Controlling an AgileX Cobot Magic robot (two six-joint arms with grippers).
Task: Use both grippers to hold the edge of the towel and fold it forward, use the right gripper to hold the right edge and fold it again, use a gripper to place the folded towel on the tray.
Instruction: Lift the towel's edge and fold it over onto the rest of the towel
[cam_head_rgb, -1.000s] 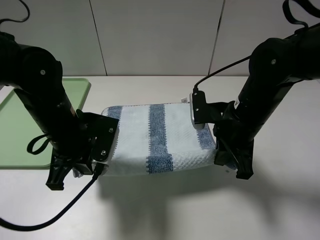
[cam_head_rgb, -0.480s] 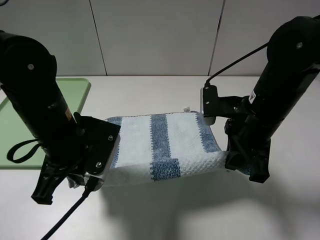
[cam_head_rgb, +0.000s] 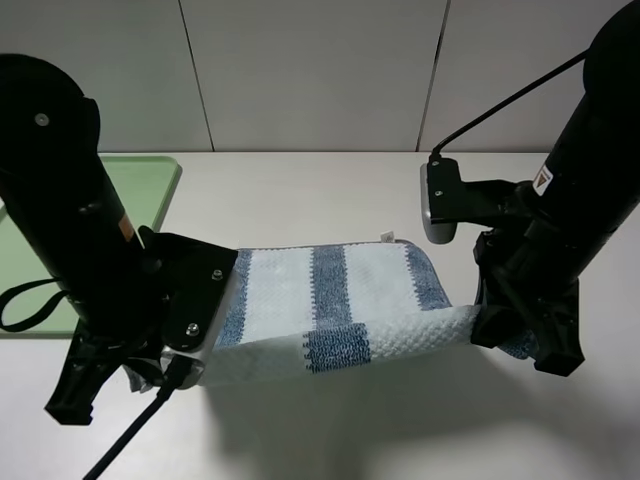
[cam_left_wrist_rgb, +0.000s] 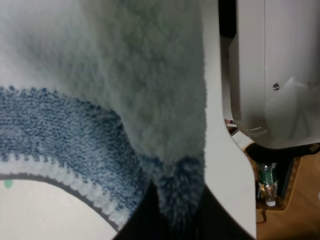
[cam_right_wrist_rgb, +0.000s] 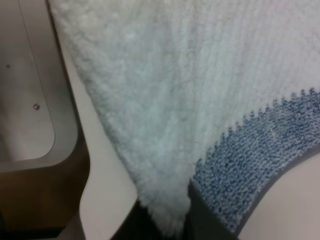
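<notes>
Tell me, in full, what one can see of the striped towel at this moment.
The towel is a soft terry cloth with broad pale and blue-grey stripes, a thin grey hem and a small tag at its far edge. The left gripper and right gripper pinch its near corners, lifted; it sags between them, while its far part lies on the white table.

Two black arms show, the left arm (cam_head_rgb: 75, 230) and the right arm (cam_head_rgb: 575, 220), each ending in one pair of jaws. One towel (cam_head_rgb: 350, 290) spans between the two pairs of jaws, a corner pinched in each. It shows three darker blue stripes, two pale bands and one small tag (cam_head_rgb: 387, 236). One green tray (cam_head_rgb: 152, 182) lies outboard of the left jaws, on one desk (cam_head_rgb: 300, 190).
</notes>
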